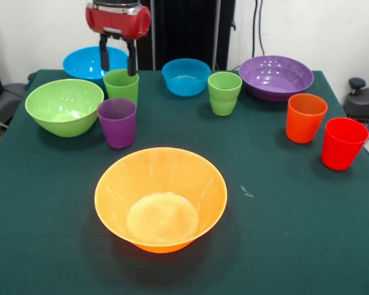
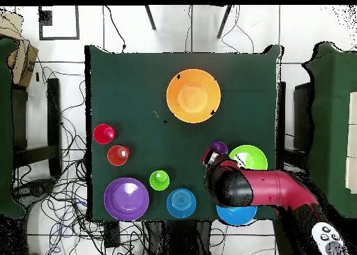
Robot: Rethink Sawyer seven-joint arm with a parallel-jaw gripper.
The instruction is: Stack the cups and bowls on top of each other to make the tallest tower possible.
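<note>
So the gripper (image 1: 117, 62) hung with its fingers spread and nothing in them, right over the rim of the purple cup standing upright, one finger looking inside the rim and one outside. A green cup sat just past it, away from the camera. The orange bowl (image 1: 160, 198) was toward the camera, empty, no tower started.

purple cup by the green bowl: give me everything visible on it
The purple cup is a small tapered tumbler of translucent-looking plastic, upright, mouth up, seemingly empty. It stands on the green tablecloth, right beside the lime green bowl, with a green cup just behind it. Whether it touches either is unclear. The gripper hangs over the purple cup's rim, not touching it.
</note>
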